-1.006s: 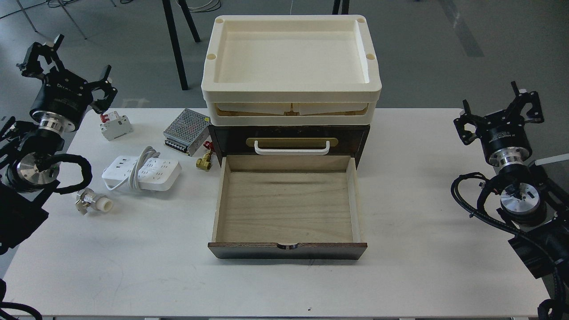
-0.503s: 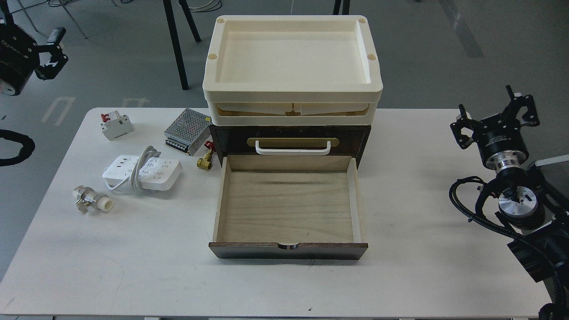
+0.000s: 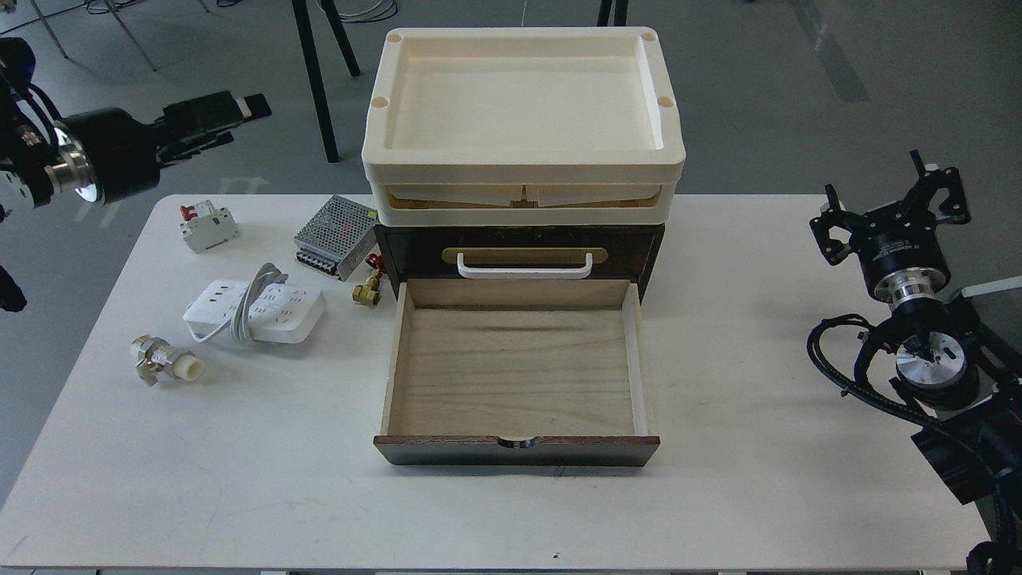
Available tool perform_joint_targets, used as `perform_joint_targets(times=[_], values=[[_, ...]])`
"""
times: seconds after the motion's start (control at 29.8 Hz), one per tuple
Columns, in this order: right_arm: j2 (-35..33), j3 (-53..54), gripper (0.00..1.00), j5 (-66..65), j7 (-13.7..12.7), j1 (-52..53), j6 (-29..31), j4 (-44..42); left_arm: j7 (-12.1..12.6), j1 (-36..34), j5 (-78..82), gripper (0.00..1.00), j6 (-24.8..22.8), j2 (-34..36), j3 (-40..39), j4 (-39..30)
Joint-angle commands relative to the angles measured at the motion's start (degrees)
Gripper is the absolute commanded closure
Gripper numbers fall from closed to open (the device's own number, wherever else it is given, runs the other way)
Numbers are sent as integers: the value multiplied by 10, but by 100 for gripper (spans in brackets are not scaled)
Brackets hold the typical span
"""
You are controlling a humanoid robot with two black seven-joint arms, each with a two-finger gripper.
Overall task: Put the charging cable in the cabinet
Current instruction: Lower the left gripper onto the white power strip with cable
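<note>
The charging cable [image 3: 255, 311], a white power strip with a grey cord wrapped around it, lies flat on the white table [image 3: 239, 463], left of the cabinet. The cabinet [image 3: 519, 247] is dark brown. Its lower drawer [image 3: 515, 367] is pulled out towards me, and its pale wood inside is empty. My left gripper [image 3: 231, 112] hangs above the floor beyond the table's back left corner and points right, well away from the cable; its fingers cannot be told apart. My right gripper [image 3: 894, 208] is open and empty over the table's right edge.
Around the cable lie a white circuit breaker [image 3: 207, 226], a silver perforated power-supply box [image 3: 335, 235], a brass valve [image 3: 367, 289] and a metal fitting [image 3: 164, 361]. Cream trays [image 3: 523, 120] are stacked on the cabinet.
My left arm has swung round from the table's left edge and now points right behind the back left corner. My right gripper shifted slightly. The cable and the drawer have not moved.
</note>
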Motion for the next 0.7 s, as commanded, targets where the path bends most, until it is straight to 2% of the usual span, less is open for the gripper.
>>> perform_joint_targets(times=[0.0,0.13,0.3,0.37,0.54,0.67], values=[[0,-1,0,0,0,-1,-1,1,0,1,149,5,13,-3,12,-5],[-1,-3,0,0,-1,-3,-1,1,0,3,252,6,72,-28,56,14],[-2,-3,0,-1,-2,-3,-1,1,1,3,265,13,144,-36,164,44],[-3,-3,0,-1,-2,-4,-1,0,3,3,264,14,150,-47,185,61],[-3,-3,0,-2,-2,-3,-1,0,-2,3,254,15,152,-107,186,156],[-3,-3,0,-2,-2,-3,-1,0,-4,5,210,21,153,-133,188,203]])
